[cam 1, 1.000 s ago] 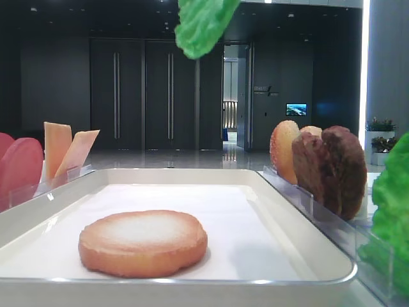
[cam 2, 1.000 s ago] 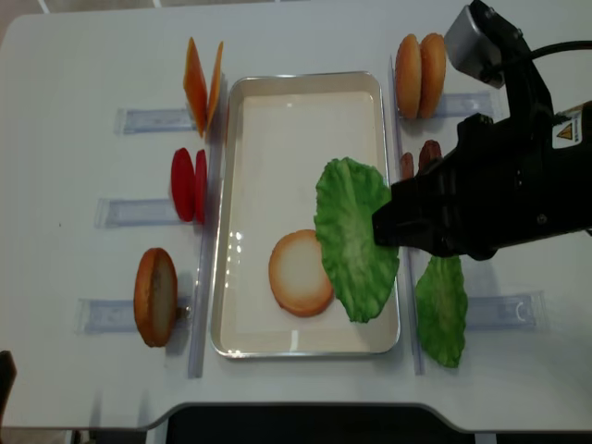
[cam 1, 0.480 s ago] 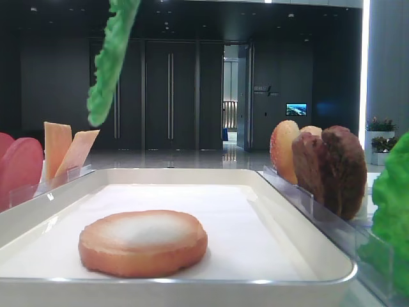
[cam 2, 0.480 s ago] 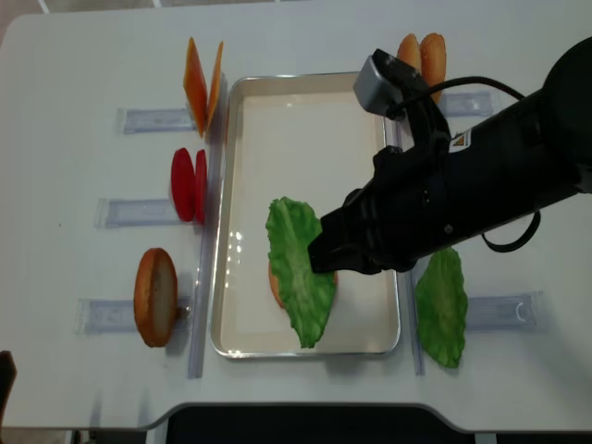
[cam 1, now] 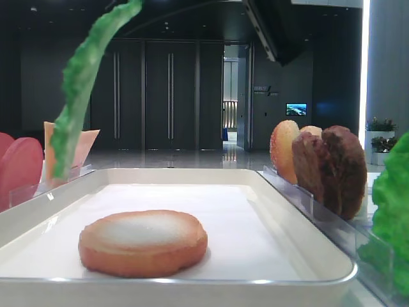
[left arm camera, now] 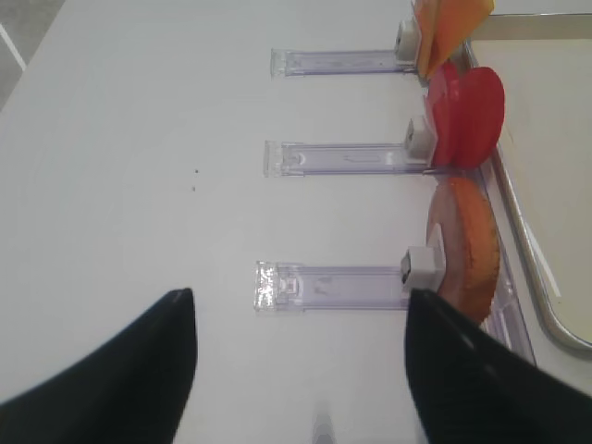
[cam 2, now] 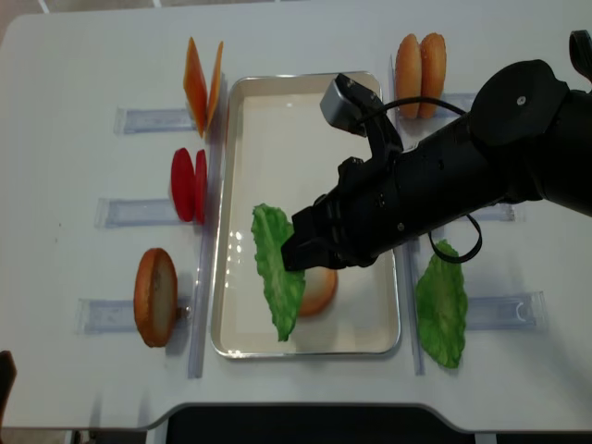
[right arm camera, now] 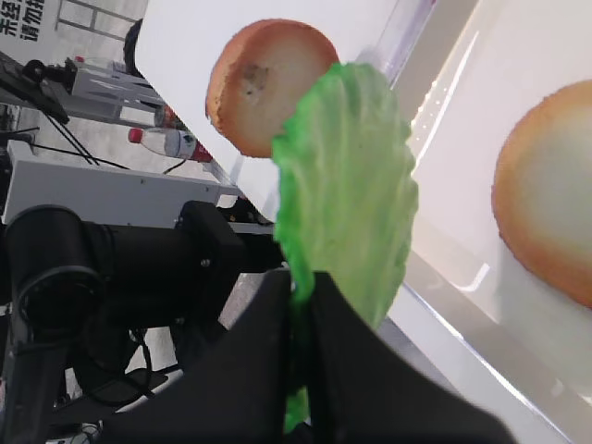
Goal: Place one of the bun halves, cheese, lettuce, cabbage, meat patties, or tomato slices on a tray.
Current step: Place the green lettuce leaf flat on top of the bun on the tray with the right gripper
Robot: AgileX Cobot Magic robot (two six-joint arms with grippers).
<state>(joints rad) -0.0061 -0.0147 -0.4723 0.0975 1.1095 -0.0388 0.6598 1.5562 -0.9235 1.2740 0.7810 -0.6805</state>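
right hand (cam 2: pixel 298 252) clamps lettuce (cam 2: pixel 276 268); above tray (cam 2: pixel 305 81) | bun half (cam 2: pixel 319 289) beneath

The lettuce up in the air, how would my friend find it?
Find the white tray. Over its near end, the right pincer pinches a lettuce leaf hanging on edge above a flat bun half. The other leaf sits outside.

You have clear plastic holders (left arm camera: pixel 338 285) on a white table (cam 2: pixel 74 65), dark double doors (cam 1: pixel 144 96) behind.
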